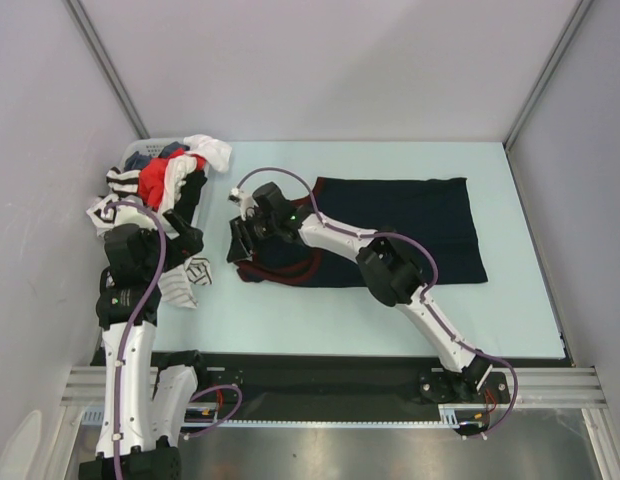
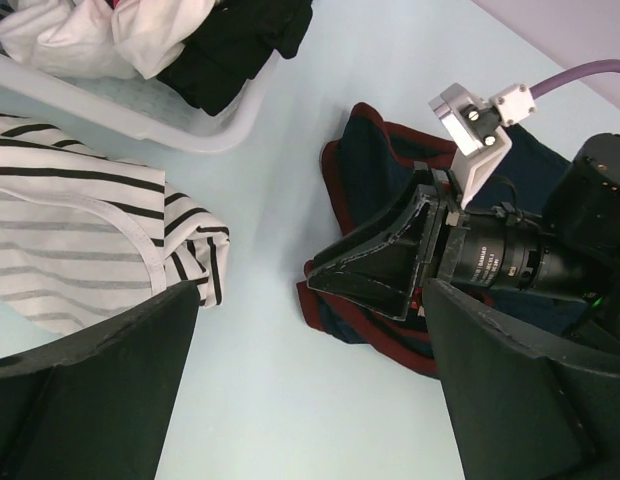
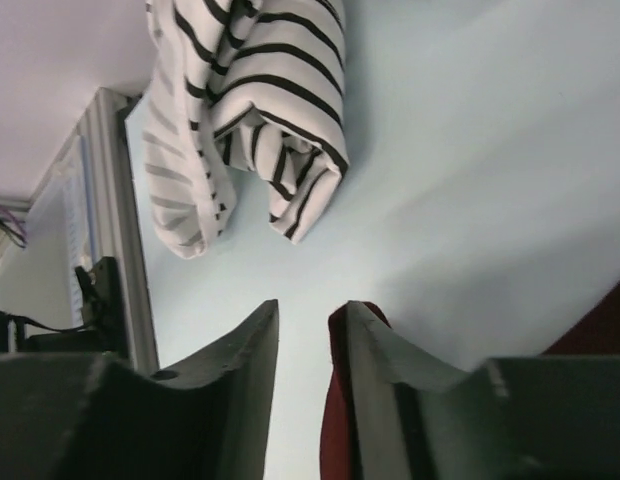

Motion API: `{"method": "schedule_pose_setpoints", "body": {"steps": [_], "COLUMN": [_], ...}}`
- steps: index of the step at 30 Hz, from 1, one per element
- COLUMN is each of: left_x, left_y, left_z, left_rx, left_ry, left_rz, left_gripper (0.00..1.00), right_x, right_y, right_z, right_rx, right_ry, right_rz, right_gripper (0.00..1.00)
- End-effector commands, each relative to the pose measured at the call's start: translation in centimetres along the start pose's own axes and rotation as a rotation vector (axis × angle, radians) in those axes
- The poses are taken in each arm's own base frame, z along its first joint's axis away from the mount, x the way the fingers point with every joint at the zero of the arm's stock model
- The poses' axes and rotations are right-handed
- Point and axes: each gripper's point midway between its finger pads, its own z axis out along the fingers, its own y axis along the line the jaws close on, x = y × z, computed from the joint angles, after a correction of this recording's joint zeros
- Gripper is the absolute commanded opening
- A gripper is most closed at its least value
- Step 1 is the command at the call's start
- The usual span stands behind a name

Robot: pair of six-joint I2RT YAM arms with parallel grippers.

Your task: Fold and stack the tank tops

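Tank tops are shown on a table (image 1: 290, 320): the navy jersey (image 1: 410, 230) is spread across the middle, its maroon-trimmed left end bunched; the striped top (image 2: 80, 240) is crumpled near the left edge, beside a white basket (image 2: 140, 120) of other clothes. The right gripper (image 3: 310, 310) is set low at the jersey's left end, jaws slightly parted, maroon trim loose in the gap. A fuller opening and a straight lift are judged best, so the fold is not dragged. The left gripper (image 2: 310, 300), spread wide and empty, is held close by and could be struck.
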Motion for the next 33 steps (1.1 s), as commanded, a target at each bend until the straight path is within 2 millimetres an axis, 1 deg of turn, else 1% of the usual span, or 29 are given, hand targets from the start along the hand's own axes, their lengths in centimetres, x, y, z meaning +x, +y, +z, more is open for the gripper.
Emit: {"method": "schedule_pose_setpoints", "body": {"steps": [1,2,3,5,6,7,8,9,10,11,12,14,16,18,19,20,21,22,23,24,25,26,27,28,29,30,31,32,33], "left_x": [-1.4,-1.3,-1.3,-1.1,-1.0,-0.9,-0.7,-0.6,-0.5,-0.4,-0.1,0.5,1.2,2.1,2.9,3.3,3.8,4.4,4.9,5.2,5.5,6.1,6.3,6.6,7.8,7.8,8.4,10.1,10.1], "left_y": [-0.2,-0.1,-0.1,-0.1,-0.1,-0.1,-0.1,-0.1,-0.1,-0.1,-0.2,-0.2,-0.4,-0.5,-0.9,-1.2,-1.6,-2.6,-2.9,-3.4,-4.1,-4.3,-4.7,-4.7,-4.1,-4.4,-4.3,-3.5,-3.8], "left_z": [-0.4,-0.3,-0.2,0.0,0.2,0.3,0.6,0.7,0.8,1.0,1.1,1.7,2.1,2.7,3.1,3.3,3.4,3.5,3.7,3.8,3.9,4.2,4.5,4.9,5.2,5.8,6.2,6.6,7.1], "left_rx": [0.001,-0.001,0.0,-0.001,0.002,0.002,0.002,0.004,0.005,0.006,0.01,0.015,0.019,0.009,0.009,0.011,0.016,0.036,0.04,0.048,0.062,0.062,0.074,0.071,0.061,0.071,0.07,0.057,0.069], "left_ry": [-0.039,-0.033,-0.031,-0.023,-0.014,-0.006,0.007,0.015,0.02,0.029,0.039,0.061,0.088,0.122,0.149,0.163,0.178,0.191,0.206,0.211,0.21,0.224,0.219,0.222,0.24,0.218,0.222,0.248,0.226], "left_rz": [0.026,0.026,0.026,0.028,0.027,0.028,0.025,0.024,0.02,0.018,0.016,0.013,0.016,0.022,0.032,0.037,0.041,0.048,0.05,0.049,0.044,0.04,0.024,0.013,0.001,-0.032,-0.049,-0.062,-0.093], "left_gripper": [1.0,1.0,1.0,1.0,1.0,1.0,1.0,1.0,1.0,1.0,1.0,1.0,1.0,1.0,1.0,1.0,1.0,1.0,1.0,1.0,1.0,1.0,1.0,1.0,1.0,1.0,1.0,1.0,1.0], "right_x": [-0.6,-1.6,-1.2,-2.3,-3.5,-3.9,-4.5,-6.4,-6.1,-6.6,-7.8,-7.7,-8.4,-7.7,-8.0,-7.1,-6.7,-6.5,-5.1,-4.6,-4.3,-4.0,-2.2,-1.6,-1.2,-0.6,0.5,0.6,1.0], "right_y": [-0.4,0.0,-0.2,0.0,0.9,1.1,1.4,2.9,3.0,3.0,4.5,4.8,6.0,5.3,5.5,4.6,3.8,2.8,2.2,1.6,0.4,0.4,-0.8,-1.9,-2.2,-2.9,-4.1,-4.6,-5.1], "right_z": [0.0,-0.6,-0.8,-1.8,-2.9,-3.6,-4.4,-5.9,-6.5,-7.4,-8.8,-10.0,-11.4,-12.2,-13.1,-13.4,-14.2,-15.0,-16.0,-16.7,-17.8,-19.0,-19.3,-20.2,-20.8,-21.1,-21.6,-21.9,-21.9], "right_rx": [0.054,0.074,0.086,0.111,0.112,0.119,0.124,0.112,0.114,0.115,0.104,0.097,0.092,0.118,0.136,0.16,0.187,0.235,0.271,0.3,0.347,0.373,0.409,0.45,0.469,0.49,0.533,0.553,0.567], "right_ry": [-0.011,-0.04,-0.046,-0.078,-0.101,-0.11,-0.128,-0.175,-0.173,-0.191,-0.227,-0.233,-0.253,-0.245,-0.258,-0.238,-0.237,-0.246,-0.235,-0.238,-0.251,-0.258,-0.229,-0.228,-0.221,-0.211,-0.2,-0.202,-0.195], "right_rz": [-0.013,-0.03,-0.032,-0.05,-0.074,-0.078,-0.085,-0.109,-0.103,-0.106,-0.13,-0.129,-0.142,-0.121,-0.111,-0.083,-0.06,-0.039,-0.015,-0.006,0.006,-0.015,0.003,0.007,-0.008,-0.008,0.007,0.004,0.001], "right_gripper": [0.41,0.43,0.45,0.52,0.54,0.6,0.62,0.62,0.63,0.63,0.64,0.73,0.75,0.73,0.65,0.6,0.55,0.49,0.48,0.48,0.48,0.5,0.53,0.54,0.54,0.54,0.54,0.53,0.53]}}
